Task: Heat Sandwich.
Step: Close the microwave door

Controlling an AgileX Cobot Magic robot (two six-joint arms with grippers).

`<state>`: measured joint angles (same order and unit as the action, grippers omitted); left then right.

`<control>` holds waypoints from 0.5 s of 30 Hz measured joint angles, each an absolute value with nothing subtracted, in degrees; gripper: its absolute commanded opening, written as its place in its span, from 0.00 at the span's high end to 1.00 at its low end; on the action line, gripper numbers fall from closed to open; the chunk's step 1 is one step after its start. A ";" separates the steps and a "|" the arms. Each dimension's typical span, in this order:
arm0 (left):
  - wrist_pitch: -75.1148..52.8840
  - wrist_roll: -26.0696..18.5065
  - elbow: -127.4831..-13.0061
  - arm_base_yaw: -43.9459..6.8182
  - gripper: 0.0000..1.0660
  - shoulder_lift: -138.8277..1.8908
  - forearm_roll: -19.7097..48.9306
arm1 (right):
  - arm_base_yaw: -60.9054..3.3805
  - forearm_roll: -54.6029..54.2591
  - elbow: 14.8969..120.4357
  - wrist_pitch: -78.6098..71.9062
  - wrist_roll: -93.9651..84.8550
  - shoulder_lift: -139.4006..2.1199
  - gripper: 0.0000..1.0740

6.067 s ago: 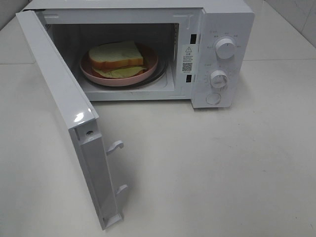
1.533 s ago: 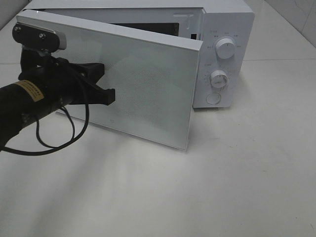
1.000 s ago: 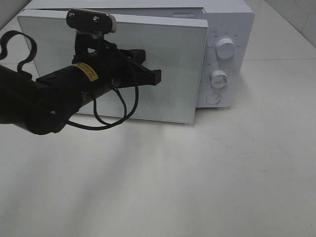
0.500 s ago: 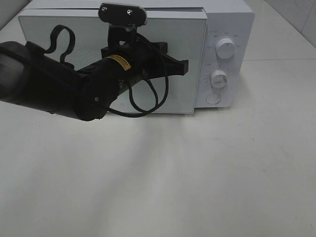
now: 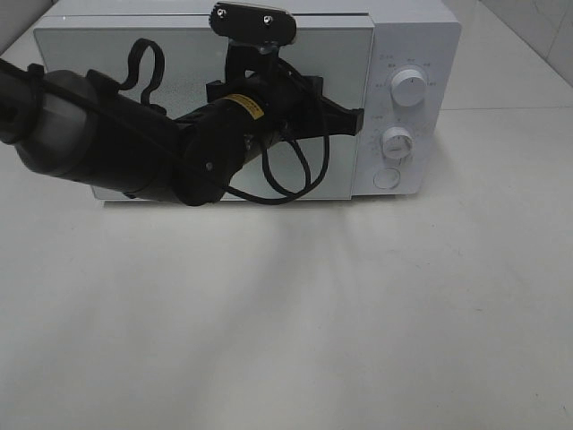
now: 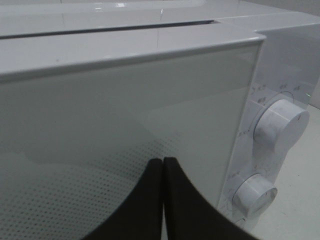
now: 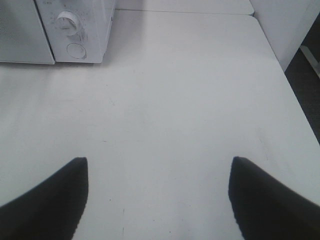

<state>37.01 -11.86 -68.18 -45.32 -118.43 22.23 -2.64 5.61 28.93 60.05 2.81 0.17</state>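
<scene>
The white microwave (image 5: 412, 54) stands at the back of the table with its glass door (image 5: 107, 54) swung flat against its front. The sandwich is hidden behind that door. My left gripper (image 5: 356, 120) is shut with nothing in it, its tips against the door's right edge beside the control panel. In the left wrist view the two black fingers (image 6: 150, 200) lie together against the dotted door glass (image 6: 100, 140). My right gripper (image 7: 157, 165) hangs open over bare table, well in front of the microwave (image 7: 75, 25), holding nothing.
Two round knobs (image 5: 409, 88) (image 5: 396, 142) and a round button (image 5: 387, 178) sit on the microwave's right panel. The left arm and its cable (image 5: 295, 179) stretch across the door. In the right wrist view the table's edge (image 7: 295, 95) falls off beside a dark floor.
The left arm swept right along the door, pushing it from slightly ajar to flat against the microwave. The right gripper kept still.
</scene>
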 measured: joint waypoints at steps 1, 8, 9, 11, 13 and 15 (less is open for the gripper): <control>36.33 -12.55 -69.16 -45.32 1.00 -118.89 22.57 | -2.64 5.61 28.93 60.05 2.81 0.17 0.29; 35.18 -13.12 -70.70 -44.86 1.00 -119.86 22.75 | -2.64 5.61 28.93 60.05 2.81 0.17 0.29; 34.95 -13.18 -70.70 -44.86 1.00 -119.92 22.75 | -2.64 5.61 28.93 60.05 2.81 0.17 0.29; 34.72 -13.24 -70.82 -44.86 1.00 -119.98 22.75 | -2.64 5.61 28.93 60.05 2.81 0.17 0.29; 34.61 -13.24 -70.82 -44.86 1.00 -119.98 22.75 | -2.64 5.61 28.93 60.05 2.81 0.17 0.29; 34.43 -13.24 -70.82 -44.86 1.00 -120.03 22.75 | -2.64 5.61 28.93 60.05 2.81 0.17 0.29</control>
